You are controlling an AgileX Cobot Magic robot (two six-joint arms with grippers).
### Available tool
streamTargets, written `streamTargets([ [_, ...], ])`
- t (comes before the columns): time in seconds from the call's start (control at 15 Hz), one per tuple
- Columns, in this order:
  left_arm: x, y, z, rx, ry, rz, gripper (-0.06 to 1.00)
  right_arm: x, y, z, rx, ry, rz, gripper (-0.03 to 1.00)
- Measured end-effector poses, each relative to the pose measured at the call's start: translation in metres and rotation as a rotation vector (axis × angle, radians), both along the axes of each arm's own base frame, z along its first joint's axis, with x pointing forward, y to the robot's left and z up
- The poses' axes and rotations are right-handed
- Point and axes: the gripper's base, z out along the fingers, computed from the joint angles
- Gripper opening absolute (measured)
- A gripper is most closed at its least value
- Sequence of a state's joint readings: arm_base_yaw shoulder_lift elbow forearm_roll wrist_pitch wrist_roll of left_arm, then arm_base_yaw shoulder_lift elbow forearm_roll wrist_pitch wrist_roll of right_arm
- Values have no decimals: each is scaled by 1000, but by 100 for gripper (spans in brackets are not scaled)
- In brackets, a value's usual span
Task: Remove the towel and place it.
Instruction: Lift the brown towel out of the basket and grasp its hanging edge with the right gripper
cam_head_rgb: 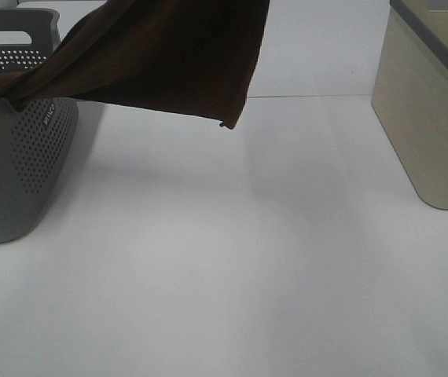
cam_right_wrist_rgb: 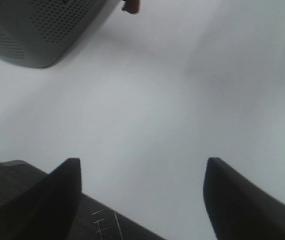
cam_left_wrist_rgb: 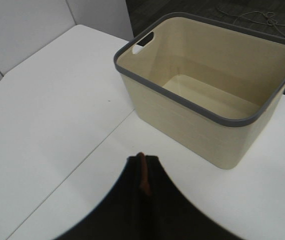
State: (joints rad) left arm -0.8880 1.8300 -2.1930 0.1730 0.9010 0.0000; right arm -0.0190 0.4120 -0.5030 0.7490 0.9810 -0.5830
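The dark brown towel (cam_head_rgb: 169,55) hangs in the air from above the top edge of the exterior high view. One end still trails into the grey perforated basket (cam_head_rgb: 20,165) at the left, and a loose corner hangs over the table. In the left wrist view a bit of the towel (cam_left_wrist_rgb: 147,210) shows between the tips of the dark fingers, so my left gripper seems shut on it. My right gripper (cam_right_wrist_rgb: 142,165) is open and empty above the bare table. The basket (cam_right_wrist_rgb: 37,30) and a towel tip (cam_right_wrist_rgb: 131,6) show far from it.
A beige bin with a grey rim (cam_head_rgb: 428,102) stands at the right on the white table (cam_head_rgb: 232,259). In the left wrist view the bin (cam_left_wrist_rgb: 182,125) is seen from above and holds nothing. Neither arm shows in the exterior high view.
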Motion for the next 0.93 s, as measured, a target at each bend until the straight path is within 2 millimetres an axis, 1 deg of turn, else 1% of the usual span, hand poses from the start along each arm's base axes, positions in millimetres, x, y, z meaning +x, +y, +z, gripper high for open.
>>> streamTargets([
  [0.2, -16, -14, 0, -6, 2, -54, 0, 34, 5, -4, -82, -64, 171, 66],
  [0.27, -17, -14, 0, -8, 2, -58, 0, 40, 6, -5, -73, -70, 181, 66],
  [0.33, -20, -17, 1, -12, -1, -67, 0, 53, 9, -6, -66, -106, 208, 66],
  [0.4, -22, -19, 1, -18, 0, -77, 0, 72, 17, -8, -72, -199, 270, 66],
  [0.6, -22, -20, 3, -33, -11, -80, 0, 101, 29, -18, -60, -240, 252, 66],
  [0.8, -22, -20, 3, -35, -13, -81, 0, 125, 46, -39, -26, -194, 266, 66],
  [0.93, -22, -20, 3, -35, -13, -81, 0, 139, 50, -55, -10, -141, 239, 66],
])
